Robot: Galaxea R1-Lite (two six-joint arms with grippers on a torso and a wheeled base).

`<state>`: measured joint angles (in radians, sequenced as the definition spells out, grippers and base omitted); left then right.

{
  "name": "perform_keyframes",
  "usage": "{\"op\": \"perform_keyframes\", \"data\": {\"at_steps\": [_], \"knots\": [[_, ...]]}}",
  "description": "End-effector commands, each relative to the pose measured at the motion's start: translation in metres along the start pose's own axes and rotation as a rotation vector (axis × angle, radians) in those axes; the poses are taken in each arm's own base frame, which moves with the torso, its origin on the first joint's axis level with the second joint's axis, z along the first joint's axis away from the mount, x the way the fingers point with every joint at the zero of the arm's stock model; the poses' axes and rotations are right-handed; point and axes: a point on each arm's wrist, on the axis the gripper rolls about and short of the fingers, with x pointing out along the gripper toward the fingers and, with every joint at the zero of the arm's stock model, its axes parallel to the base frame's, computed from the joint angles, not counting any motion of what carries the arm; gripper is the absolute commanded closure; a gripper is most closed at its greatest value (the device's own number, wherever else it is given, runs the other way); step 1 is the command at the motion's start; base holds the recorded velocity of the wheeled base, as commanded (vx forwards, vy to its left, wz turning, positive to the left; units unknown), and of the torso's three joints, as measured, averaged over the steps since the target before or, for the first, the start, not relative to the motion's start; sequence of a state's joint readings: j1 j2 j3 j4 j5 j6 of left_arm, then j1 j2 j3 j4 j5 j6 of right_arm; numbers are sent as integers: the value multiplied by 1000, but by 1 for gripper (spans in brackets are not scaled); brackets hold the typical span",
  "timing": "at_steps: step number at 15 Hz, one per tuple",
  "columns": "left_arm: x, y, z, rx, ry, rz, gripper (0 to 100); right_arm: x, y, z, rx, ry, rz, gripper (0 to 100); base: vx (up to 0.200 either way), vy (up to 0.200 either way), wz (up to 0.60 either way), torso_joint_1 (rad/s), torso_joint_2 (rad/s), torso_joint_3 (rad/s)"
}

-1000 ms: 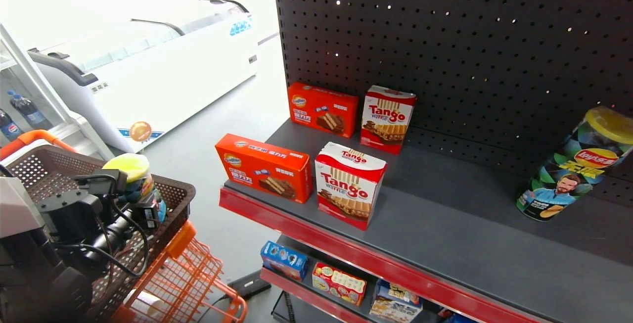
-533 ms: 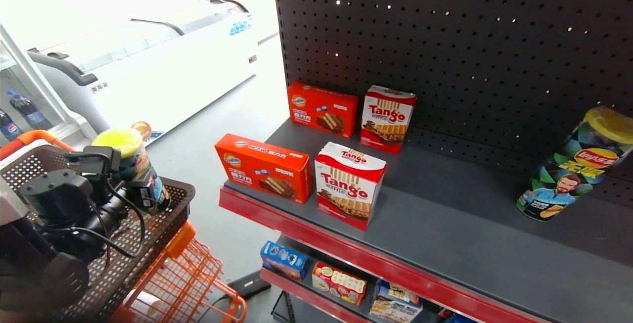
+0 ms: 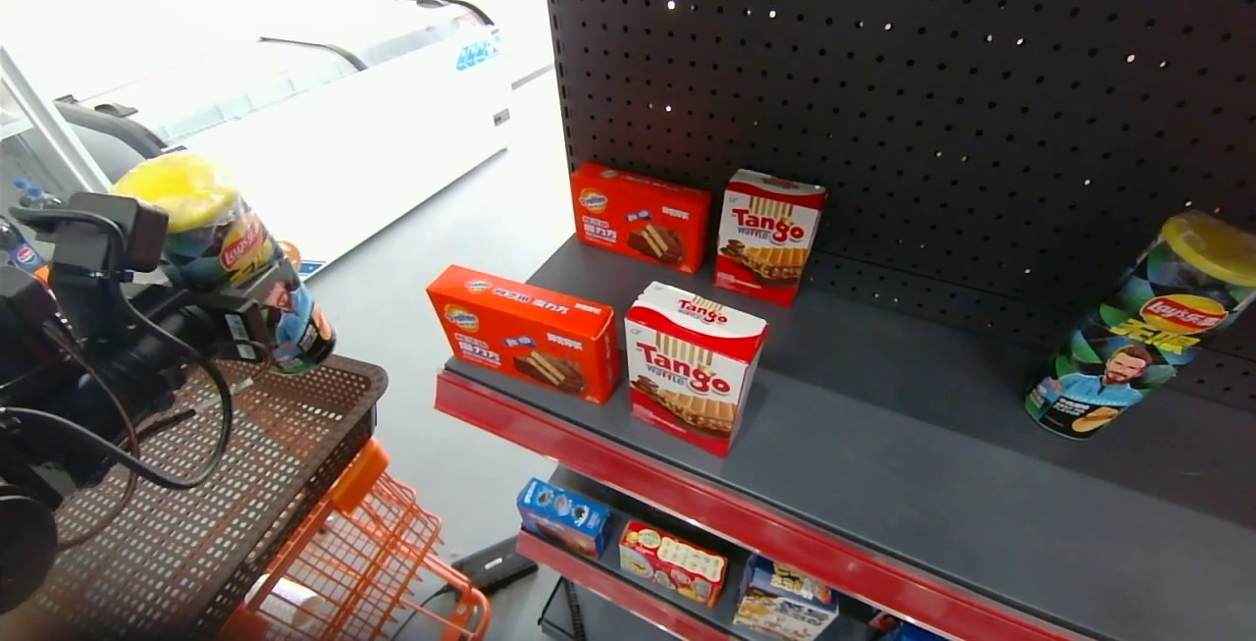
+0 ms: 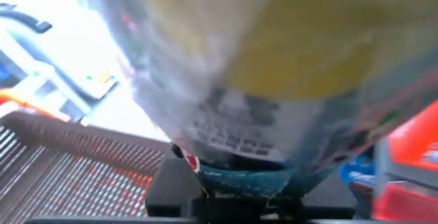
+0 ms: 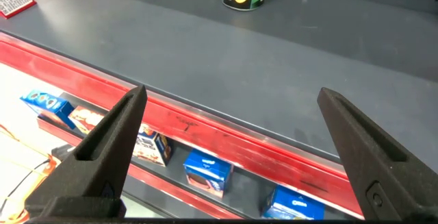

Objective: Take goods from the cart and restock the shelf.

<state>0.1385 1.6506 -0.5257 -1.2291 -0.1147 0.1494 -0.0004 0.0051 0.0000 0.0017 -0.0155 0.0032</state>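
While our left gripper clamps the chip canister low on its body above the cart basket, we judge it light, slick, crushable, and our right gripper gapes wide by the shelf.

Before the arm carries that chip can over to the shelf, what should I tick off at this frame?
1. The chip can is clamped in the left tool: ok.
2. The chip can is held above the cart basket rim: ok.
3. There is bare shelf space between the front wafer box and the shelved can: ok.
4. The right tool is open and empty: ok.
5. Grip is firm enough for the carry: cannot tell.
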Motion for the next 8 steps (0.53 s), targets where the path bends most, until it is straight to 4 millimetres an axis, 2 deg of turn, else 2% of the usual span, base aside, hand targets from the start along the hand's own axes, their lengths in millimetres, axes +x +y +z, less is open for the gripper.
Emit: {"op": "perform_keyframes", "data": {"at_steps": [1,4,5,7,8], "knots": [[-40,-12,34,-6,-111,-127,100,0,0,0,0,1,1,0,0,0,0,0,0,0],[-100,-21,35,-36,-27,-212,100,0,0,0,0,1,1,0,0,0,0,0,0,0],[-114,-27,36,-55,3,-255,100,0,0,0,0,1,1,0,0,0,0,0,0,0],[-128,-35,37,-69,40,-316,100,0,0,0,0,1,1,0,0,0,0,0,0,0],[-128,-36,37,-69,39,-319,100,0,0,0,0,1,1,0,0,0,0,0,0,0]]}}
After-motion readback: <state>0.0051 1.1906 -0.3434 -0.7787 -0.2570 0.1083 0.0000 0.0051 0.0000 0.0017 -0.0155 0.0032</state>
